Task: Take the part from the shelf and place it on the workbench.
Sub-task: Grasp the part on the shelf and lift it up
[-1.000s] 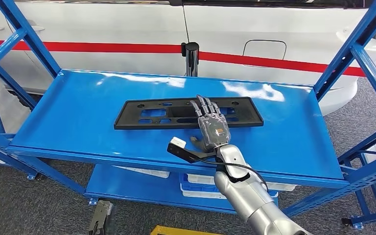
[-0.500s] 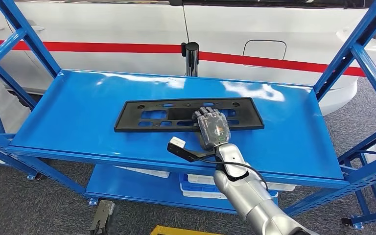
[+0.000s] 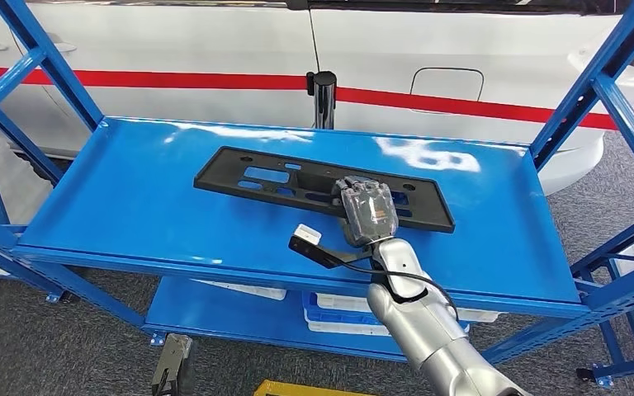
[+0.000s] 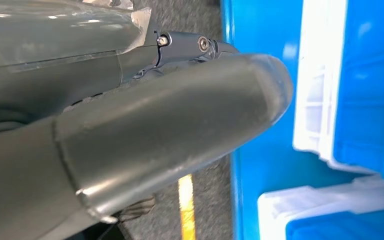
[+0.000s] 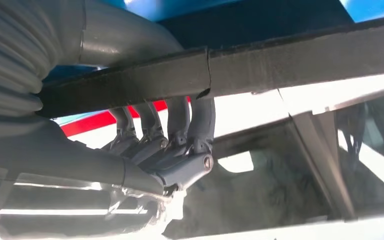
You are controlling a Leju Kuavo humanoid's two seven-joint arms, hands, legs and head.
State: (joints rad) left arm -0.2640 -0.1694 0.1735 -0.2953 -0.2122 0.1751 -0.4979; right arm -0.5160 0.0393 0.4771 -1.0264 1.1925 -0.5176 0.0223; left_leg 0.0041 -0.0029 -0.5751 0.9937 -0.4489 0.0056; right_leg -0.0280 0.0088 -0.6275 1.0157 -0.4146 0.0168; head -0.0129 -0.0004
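- At the near long edge of the black plate (image 3: 322, 186), the fingers (image 5: 180, 125) of the right hand (image 3: 366, 211) are curled over the plate's rim, with the thumb (image 5: 125, 40) pressed against the opposite face, so the plate is clamped between them.
- From the right wrist camera, the dark fingers are seen hooked around a flat black bar of the plate, which crosses that picture from side to side.
- The right hand is seen back-up from the head camera, with the silver forearm (image 3: 417, 322) rising from below and leaning slightly to the robot's left.
- A small black bracket with a white tip (image 3: 307, 239) is carried beside the wrist.
- The plate is held over the top level of the blue shelf (image 3: 132, 206), toward its middle; whether its far end touches the surface cannot be told.
- The plate's long axis runs across the shelf, skewed so that the end on the robot's left lies farther away and the end on the right nearer.
- Several slots and holes are cut through the plate.
- The shelf is framed by blue posts and diagonal braces, and white and blue bins (image 3: 330, 309) are stored on a lower level.
- Behind the shelf, a white car body is seen beyond a red barrier belt, and grey floor lies beneath.
- The left hand (image 4: 130, 130) is seen very close and blurred beside bins; the state of its fingers cannot be told.
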